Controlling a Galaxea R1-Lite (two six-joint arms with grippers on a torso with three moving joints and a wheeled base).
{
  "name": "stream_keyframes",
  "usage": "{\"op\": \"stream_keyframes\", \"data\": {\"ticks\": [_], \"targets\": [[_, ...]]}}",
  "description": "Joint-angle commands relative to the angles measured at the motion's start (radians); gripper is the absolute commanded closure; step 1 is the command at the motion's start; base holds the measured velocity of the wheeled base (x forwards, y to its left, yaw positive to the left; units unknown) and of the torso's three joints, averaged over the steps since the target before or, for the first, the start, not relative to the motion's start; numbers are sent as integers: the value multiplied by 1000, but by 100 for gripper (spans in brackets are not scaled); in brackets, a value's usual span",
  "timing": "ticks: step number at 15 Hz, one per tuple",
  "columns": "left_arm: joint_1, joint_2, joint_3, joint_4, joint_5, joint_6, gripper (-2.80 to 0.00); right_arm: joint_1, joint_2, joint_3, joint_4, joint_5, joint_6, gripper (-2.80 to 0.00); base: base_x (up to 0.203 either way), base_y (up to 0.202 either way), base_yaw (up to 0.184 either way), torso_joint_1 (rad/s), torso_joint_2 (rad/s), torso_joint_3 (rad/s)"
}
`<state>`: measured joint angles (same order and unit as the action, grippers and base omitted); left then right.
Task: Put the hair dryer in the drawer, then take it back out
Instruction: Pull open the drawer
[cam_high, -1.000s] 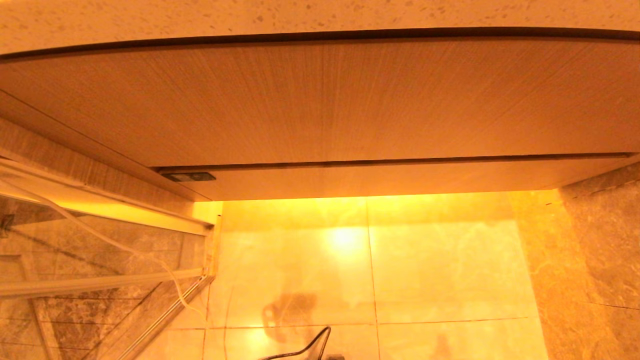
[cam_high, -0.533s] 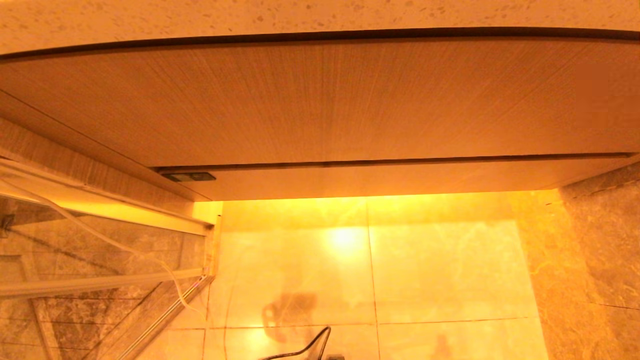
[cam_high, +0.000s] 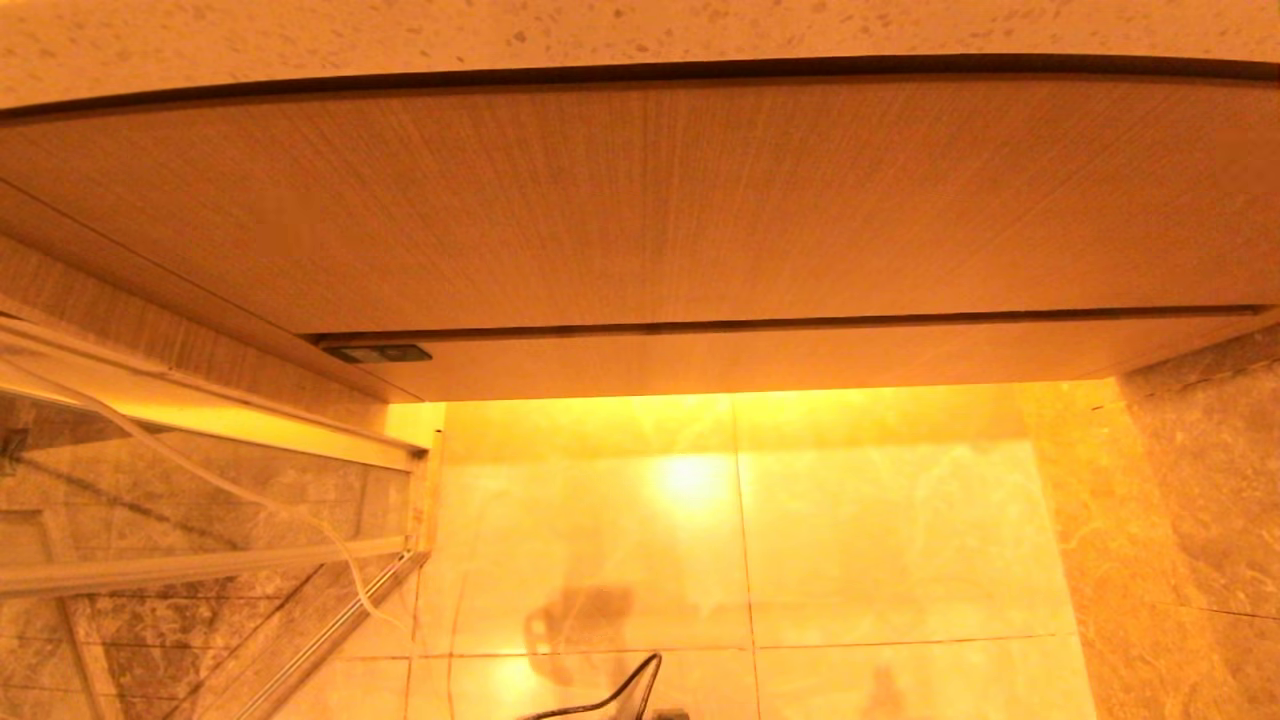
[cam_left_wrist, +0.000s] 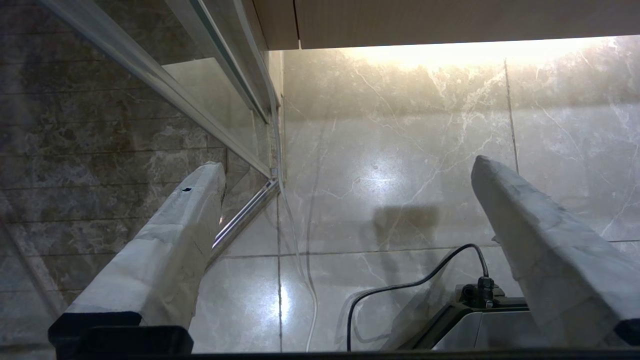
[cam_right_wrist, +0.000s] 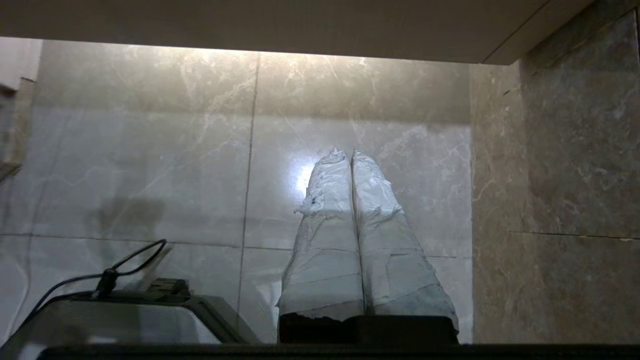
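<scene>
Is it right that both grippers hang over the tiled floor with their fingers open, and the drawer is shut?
Not quite. Only the left gripper is open; the right wrist view shows the right gripper shut and empty. Both hang over the tiled floor, and the drawer is shut.

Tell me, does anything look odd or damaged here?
Slightly: the white tape wrapping the right gripper's shut fingers is frayed and torn. The light-wood drawer front is closed; no hair dryer is visible.

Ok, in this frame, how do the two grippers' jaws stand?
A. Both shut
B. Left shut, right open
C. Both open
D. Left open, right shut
D: the left gripper has its jaws set wide apart, while the right gripper has its jaws pressed together, holding nothing.
</scene>
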<state>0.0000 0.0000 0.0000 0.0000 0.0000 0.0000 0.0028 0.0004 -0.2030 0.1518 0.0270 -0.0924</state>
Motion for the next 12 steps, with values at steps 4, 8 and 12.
{"op": "stream_keyframes", "data": {"ticks": [4,8,12], "targets": [[0,0,0,0,0,0,-280,0,17,-367,469,195,5,0,0,0,0,0,0,0],[0,0,0,0,0,0,-280,2,200,-606,753,409,2,0,0,0,0,0,0,0],[0,0,0,0,0,0,-280,4,392,-693,837,501,-86,0,0,0,0,0,0,0]]}}
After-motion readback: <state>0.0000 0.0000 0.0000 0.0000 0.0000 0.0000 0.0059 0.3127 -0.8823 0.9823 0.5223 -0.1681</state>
